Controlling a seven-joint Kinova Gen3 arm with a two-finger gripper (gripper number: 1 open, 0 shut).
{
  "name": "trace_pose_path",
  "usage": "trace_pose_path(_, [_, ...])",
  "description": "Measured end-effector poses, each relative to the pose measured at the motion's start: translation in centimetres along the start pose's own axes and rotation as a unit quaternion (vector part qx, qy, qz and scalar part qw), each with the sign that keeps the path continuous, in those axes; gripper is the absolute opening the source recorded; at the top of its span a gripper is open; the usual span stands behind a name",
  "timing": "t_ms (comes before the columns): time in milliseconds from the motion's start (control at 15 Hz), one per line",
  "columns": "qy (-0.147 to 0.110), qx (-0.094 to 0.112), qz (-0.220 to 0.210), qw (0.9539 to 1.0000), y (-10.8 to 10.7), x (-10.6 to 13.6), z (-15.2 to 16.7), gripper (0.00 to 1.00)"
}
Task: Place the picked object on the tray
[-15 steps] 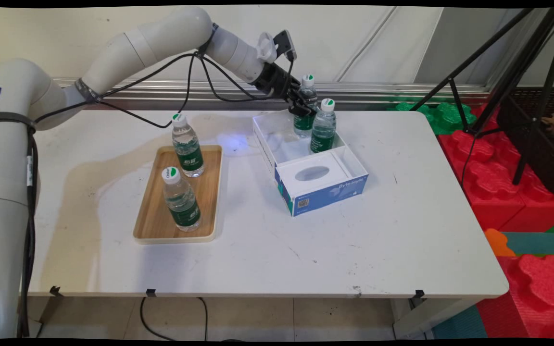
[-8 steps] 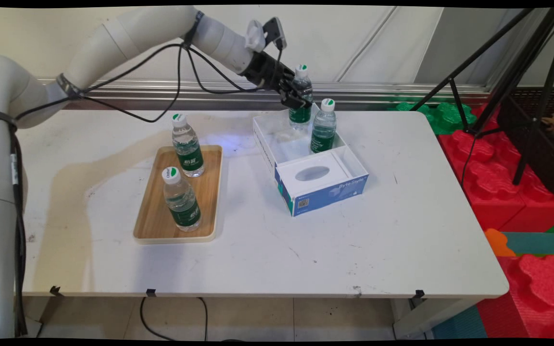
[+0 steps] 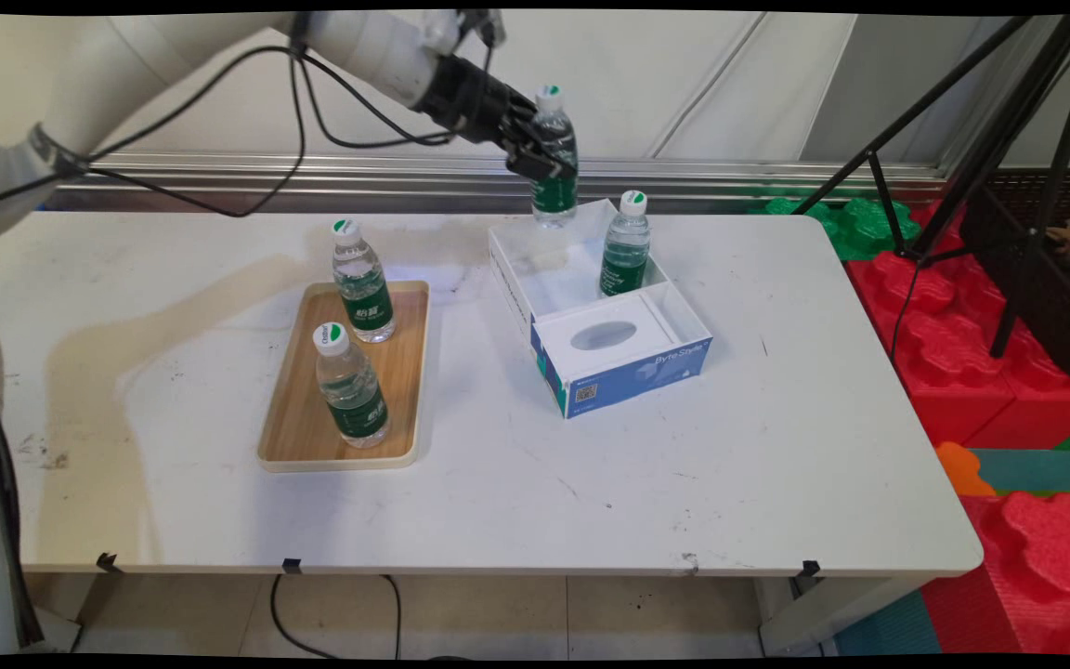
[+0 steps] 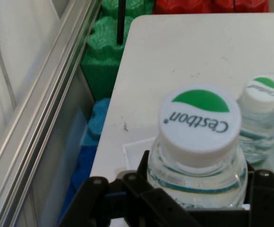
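Claw (image 3: pixel 540 158) holds bottle (image 3: pixel 554 163) above box rim (image 3: pixel 507 255).

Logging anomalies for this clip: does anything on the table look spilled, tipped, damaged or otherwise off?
Nothing spilled or tipped. The gripper holds one water bottle upright above the open box, where another bottle stands. Two bottles stand upright on the wooden tray. Only the table looks off: it has scuffs.

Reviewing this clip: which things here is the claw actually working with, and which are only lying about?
In play:
- claw, shut on the lifted bottle
- open blue box under it
- second bottle standing in that box

Lying about:
- wooden tray
- rear tray bottle
- front tray bottle
- black tripod
- foam blocks
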Motion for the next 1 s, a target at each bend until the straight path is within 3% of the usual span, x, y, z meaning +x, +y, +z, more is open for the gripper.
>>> trace_pose_path(467, [0.016, 0.008, -0.004, 0.9998, 1.2, 0.8, -8.5, 0.0])
trace_pose_path(1000, [0.036, 0.006, -0.007, 0.9993, 4.0, 1.1, -20.8, 0.0])
